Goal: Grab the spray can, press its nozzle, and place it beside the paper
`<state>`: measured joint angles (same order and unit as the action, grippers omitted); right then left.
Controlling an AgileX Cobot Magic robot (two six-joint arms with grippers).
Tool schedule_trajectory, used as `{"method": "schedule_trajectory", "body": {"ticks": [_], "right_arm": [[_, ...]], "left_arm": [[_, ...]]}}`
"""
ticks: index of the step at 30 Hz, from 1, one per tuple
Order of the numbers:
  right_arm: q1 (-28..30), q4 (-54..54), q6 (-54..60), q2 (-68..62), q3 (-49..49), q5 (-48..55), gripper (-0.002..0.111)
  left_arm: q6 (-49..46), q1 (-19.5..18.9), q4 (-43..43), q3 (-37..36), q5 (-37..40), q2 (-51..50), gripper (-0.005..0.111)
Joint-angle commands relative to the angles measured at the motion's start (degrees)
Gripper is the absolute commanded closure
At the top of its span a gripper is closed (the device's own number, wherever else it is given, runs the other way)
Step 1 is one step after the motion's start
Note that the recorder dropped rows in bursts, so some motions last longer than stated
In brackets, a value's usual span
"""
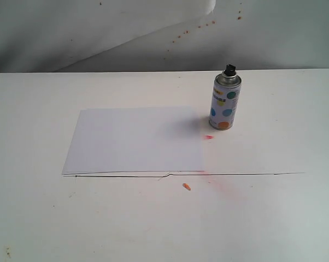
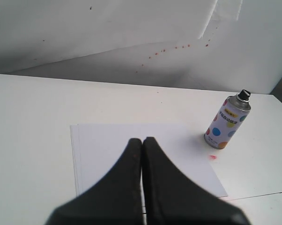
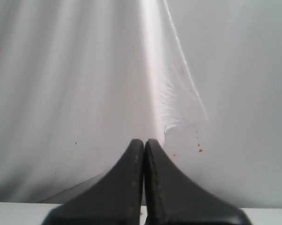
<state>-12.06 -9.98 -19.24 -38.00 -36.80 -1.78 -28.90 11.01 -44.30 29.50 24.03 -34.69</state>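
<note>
Exterior view. Small white metal spray can (image 1: 225, 103) with blue, orange and green dots, a yellow label band and a silver dome stands upright on the white tabletop (image 1: 44, 218). Its tiny black plastic nozzle (image 1: 229, 69) sits on top of the dome. The can body is opaque, so its contents cannot be told. The can is just beside the far right corner of the plain white rectangular paper (image 1: 137, 139), off the sheet; the paper lies flat. A red smear (image 1: 209, 137) marks the table close to the can's base. An orange fleck (image 1: 186, 186) lies nearer the camera, past the paper's front edge. A creased white backdrop (image 1: 99, 27) with reddish spots hangs behind.

Left wrist view. The black left gripper (image 2: 142, 140) is clenched, its fingers (image 2: 122, 183) pressed flat together with nothing between them. It hangs above the paper (image 2: 99, 150), well apart from the spray can (image 2: 226, 123). The can is upright with the nozzle (image 2: 244, 95) on top and the red smear (image 2: 213, 157) beside its foot.

Right wrist view. The black right gripper (image 3: 144, 141) is clenched on nothing, fingers (image 3: 169, 187) meeting. It faces the backdrop (image 3: 85, 70), and only a thin strip of tabletop (image 3: 19, 213) shows.
</note>
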Motion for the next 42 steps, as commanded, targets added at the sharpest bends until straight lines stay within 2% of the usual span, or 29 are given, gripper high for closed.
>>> {"method": "schedule_trajectory", "body": {"ticks": [1,6,13,19,27,38,42], "right_arm": [[0.0,-1.0,3.2,2.4,0.4,-0.5,0.108],[0.7,-2.9,3.7,5.6,0.4,3.2,0.108],[11.8,-0.9,3.9,12.5,0.7,15.7,0.108],[18.8,-0.9,3.9,19.7,8.8,16.7,0.108],[19.1,-0.9,3.6,27.0,20.7,16.7,0.108],[19.1,1.4,4.1,27.2,25.6,15.8,0.108],[19.1,5.5,10.0,28.4,27.0,15.9,0.108]], "left_arm": [[-0.1,-0.1,0.0,-0.5,0.0,0.3,0.107],[-0.1,-0.1,0.0,-0.5,0.0,0.3,0.107],[-0.2,-0.1,0.0,-0.5,0.0,0.3,0.107],[-0.2,-0.1,0.0,-0.5,0.0,0.3,0.107],[-0.1,-0.1,0.0,-0.5,0.0,0.3,0.107],[-0.2,-0.1,0.0,-0.5,0.0,0.3,0.107],[-0.2,-0.1,0.0,-0.5,0.0,0.3,0.107]]}}
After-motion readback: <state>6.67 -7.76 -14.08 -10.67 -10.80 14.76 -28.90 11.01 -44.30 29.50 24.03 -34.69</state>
